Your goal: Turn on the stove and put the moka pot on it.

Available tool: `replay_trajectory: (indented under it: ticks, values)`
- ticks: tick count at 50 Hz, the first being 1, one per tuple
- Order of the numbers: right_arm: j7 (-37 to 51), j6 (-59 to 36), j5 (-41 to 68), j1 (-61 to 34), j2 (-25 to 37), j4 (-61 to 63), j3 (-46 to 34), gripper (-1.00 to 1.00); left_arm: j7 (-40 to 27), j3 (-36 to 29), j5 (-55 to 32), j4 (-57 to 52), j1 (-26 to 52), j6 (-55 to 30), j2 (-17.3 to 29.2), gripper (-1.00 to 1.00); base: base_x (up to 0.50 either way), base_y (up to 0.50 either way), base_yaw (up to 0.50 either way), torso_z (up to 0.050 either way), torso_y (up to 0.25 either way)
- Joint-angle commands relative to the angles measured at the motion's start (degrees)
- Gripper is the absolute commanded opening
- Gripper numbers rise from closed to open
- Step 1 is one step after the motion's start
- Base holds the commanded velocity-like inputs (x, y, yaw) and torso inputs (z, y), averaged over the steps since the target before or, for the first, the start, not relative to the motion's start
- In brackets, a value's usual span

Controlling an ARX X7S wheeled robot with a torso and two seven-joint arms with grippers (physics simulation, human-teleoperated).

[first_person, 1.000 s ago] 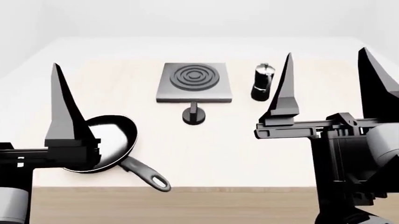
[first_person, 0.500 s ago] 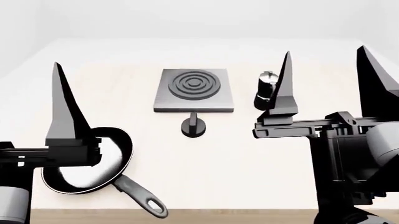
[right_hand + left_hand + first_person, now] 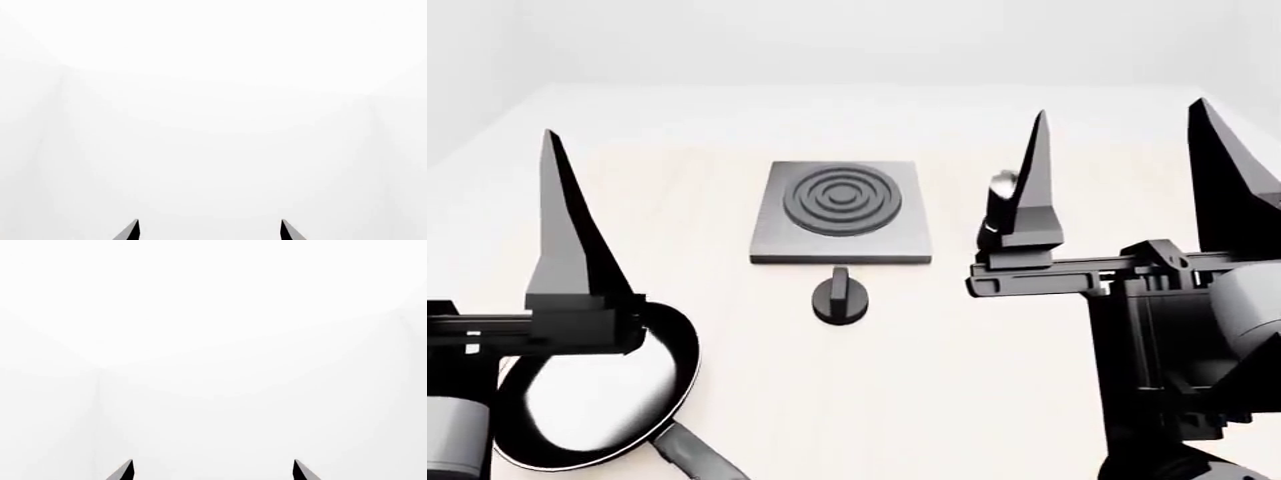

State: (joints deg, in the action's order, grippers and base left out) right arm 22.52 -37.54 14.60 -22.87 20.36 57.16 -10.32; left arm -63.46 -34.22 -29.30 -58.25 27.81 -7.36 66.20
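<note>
Black moka pot (image 3: 1001, 205), seemingly upright, beside stove (image 3: 842, 212).

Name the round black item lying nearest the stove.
The small knob, just in front of the stove. The other round black item, the frying pan, lies much farther off, under the left hand.

The pale table (image 3: 961, 340) carries the stove (image 3: 842, 213), knob (image 3: 841, 298), moka pot (image 3: 1001, 205) and frying pan (image 3: 587, 410).
</note>
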Motion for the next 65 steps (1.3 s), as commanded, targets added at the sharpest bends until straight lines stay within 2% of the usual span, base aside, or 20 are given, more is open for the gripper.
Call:
replay_trajectory:
  ticks: [1, 65]
  values:
    - [0.87, 0.85, 0.50, 0.09, 0.55, -0.36, -0.71, 1.00, 0.07, -0.26, -0.46, -0.21, 0.87, -0.63, -0.07, 1.00, 0.20, 0.00, 0.00, 0.000, 0.000]
    - [6.55, 1.69, 5.37, -2.57, 4.62, 0.00, -3.88, 1.00, -0.14, -2.25, -0.80, 0.22, 2.66, -0.40, -0.41, 1.00, 0.20, 0.00, 0.00, 0.000, 0.000]
